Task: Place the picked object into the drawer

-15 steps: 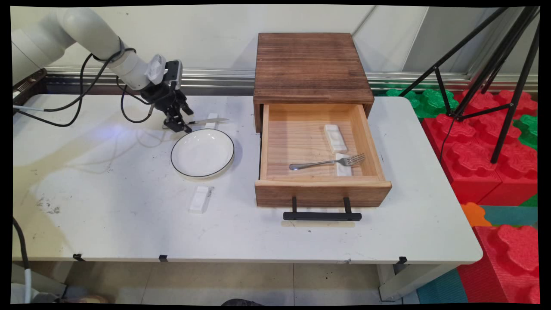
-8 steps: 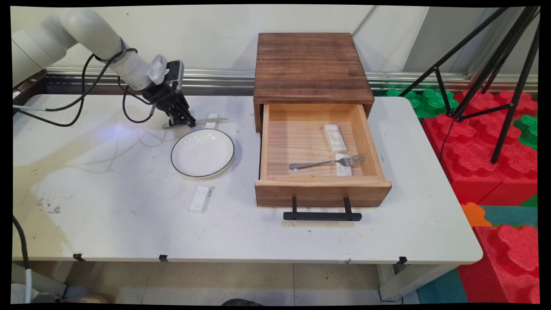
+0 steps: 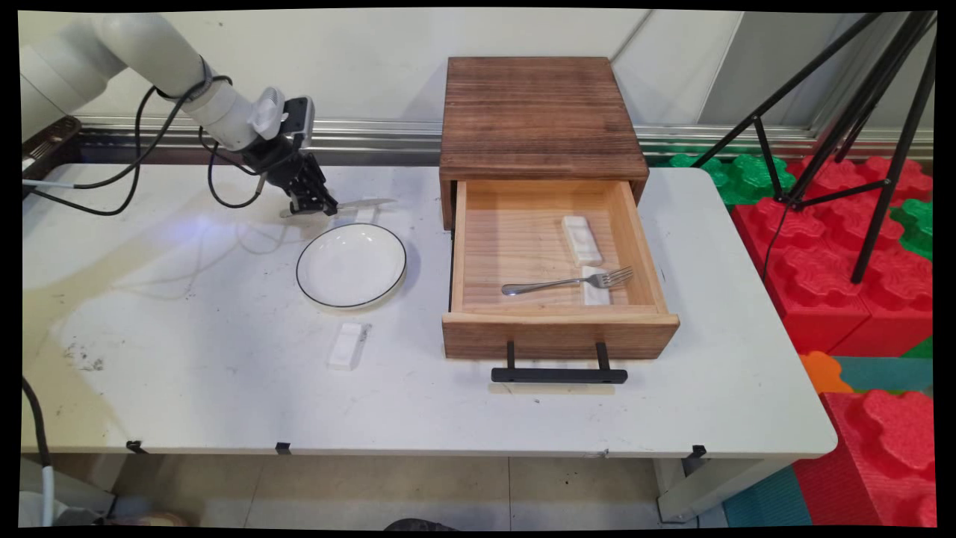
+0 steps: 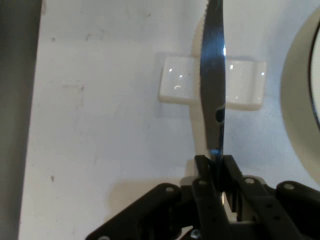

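Main view: knife (image 3: 366, 203) now lifted.

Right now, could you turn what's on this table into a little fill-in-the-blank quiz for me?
1. The claw is shut on a ____.
2. The fork lies inside the open wooden ____.
3. The round white plate has a thin ____ rim.
4. The drawer unit's handle is ____ in colour.

Missing words: knife; drawer; black; black.

White arm (image 3: 157, 56), black cables (image 3: 142, 142), black jaws.
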